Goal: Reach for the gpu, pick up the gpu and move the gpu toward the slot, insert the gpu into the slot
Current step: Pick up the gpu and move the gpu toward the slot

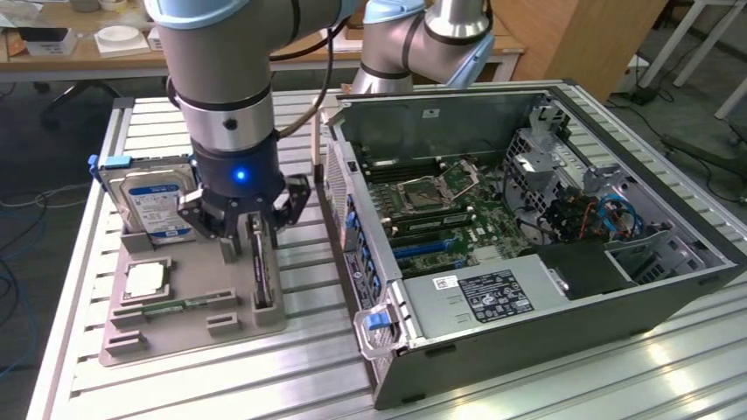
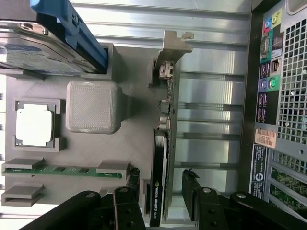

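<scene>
The gpu (image 1: 261, 273) stands on edge in the grey holder tray (image 1: 175, 337) at the exterior view's left, its silver bracket (image 2: 172, 45) at the far end. In the wrist view the gpu (image 2: 159, 187) runs as a thin black and green strip. My gripper (image 1: 254, 241) hangs just above it, open, with one finger (image 2: 128, 189) on each side of the card and apart from it. The slot (image 1: 422, 248), a blue strip on the green motherboard (image 1: 467, 210), lies inside the open computer case.
The tray also holds a silver-blue hard drive (image 1: 152, 199), a CPU chip (image 1: 146, 280) and a memory stick (image 1: 187, 306). The computer case (image 1: 561, 289) lies open right beside the tray on the slatted metal table (image 1: 315, 367). A second arm (image 1: 421, 44) stands behind.
</scene>
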`<state>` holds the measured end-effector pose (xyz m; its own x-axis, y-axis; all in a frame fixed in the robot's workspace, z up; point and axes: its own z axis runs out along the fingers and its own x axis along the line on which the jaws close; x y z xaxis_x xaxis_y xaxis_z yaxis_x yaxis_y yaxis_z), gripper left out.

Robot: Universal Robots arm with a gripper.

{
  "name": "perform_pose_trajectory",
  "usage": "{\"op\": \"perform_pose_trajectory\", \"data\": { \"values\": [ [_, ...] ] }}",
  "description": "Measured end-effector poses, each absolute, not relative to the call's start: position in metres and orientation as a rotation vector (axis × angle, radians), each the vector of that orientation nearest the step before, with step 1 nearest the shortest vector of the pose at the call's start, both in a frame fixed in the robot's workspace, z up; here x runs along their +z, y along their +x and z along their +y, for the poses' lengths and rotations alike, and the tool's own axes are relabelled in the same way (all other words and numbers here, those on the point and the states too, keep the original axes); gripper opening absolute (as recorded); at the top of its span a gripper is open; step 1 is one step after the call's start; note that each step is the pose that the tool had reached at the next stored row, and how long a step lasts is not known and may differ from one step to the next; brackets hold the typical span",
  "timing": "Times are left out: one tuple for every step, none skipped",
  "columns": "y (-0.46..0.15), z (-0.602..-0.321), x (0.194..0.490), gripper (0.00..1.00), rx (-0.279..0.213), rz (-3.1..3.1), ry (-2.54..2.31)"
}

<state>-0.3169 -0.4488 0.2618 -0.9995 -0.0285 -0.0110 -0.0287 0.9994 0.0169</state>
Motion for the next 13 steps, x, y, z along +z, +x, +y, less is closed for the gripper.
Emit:
{"op": "perform_pose_trajectory", "data": {
  "values": [
    [-0.317, -0.449, 0.261, 0.49, 0.027, 3.130, -0.045],
    [-0.317, -0.449, 0.260, 0.49, 0.027, 3.130, -0.045],
    [-0.317, -0.449, 0.259, 0.49, 0.027, 3.130, -0.045],
    [-0.317, -0.449, 0.258, 0.49, 0.027, 3.130, -0.045],
    [-0.317, -0.449, 0.258, 0.49, 0.027, 3.130, -0.045],
    [-0.317, -0.449, 0.257, 0.49, 0.027, 3.130, -0.045],
    [-0.317, -0.449, 0.256, 0.49, 0.027, 3.130, -0.045],
    [-0.317, -0.450, 0.255, 0.49, 0.027, 3.130, -0.045],
    [-0.317, -0.450, 0.254, 0.49, 0.027, 3.130, -0.045],
    [-0.317, -0.450, 0.253, 0.49, 0.027, 3.130, -0.045],
    [-0.317, -0.450, 0.252, 0.49, 0.027, 3.130, -0.045],
    [-0.317, -0.450, 0.251, 0.49, 0.027, 3.130, -0.045],
    [-0.317, -0.450, 0.251, 0.49, 0.027, 3.130, -0.045]
  ]
}}
